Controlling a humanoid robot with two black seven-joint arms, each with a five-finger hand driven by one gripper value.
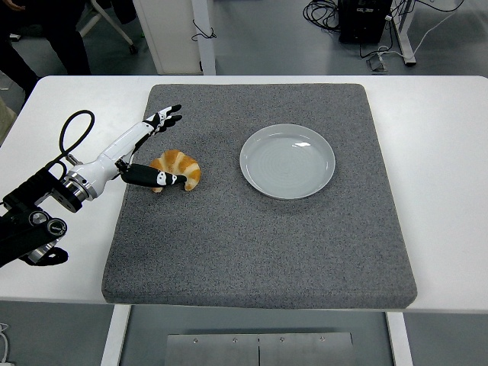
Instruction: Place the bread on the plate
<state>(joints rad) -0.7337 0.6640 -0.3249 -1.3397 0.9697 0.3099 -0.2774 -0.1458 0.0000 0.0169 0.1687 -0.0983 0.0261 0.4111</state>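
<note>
A golden croissant (181, 167) lies on the left part of the grey mat (259, 229). My left hand (162, 149) is spread open right at it: the thumb (160, 178) lies across the bread's front edge and the fingers (165, 118) reach past its far side. The hand straddles the croissant without closing on it. A pale grey plate (287, 161) sits empty to the right of the bread, near the mat's middle. My right arm does not show.
The mat covers most of the white table (442, 152). Past the table's far edge are a white post (203, 34), cables and a person's dark legs (46, 34) at the top left.
</note>
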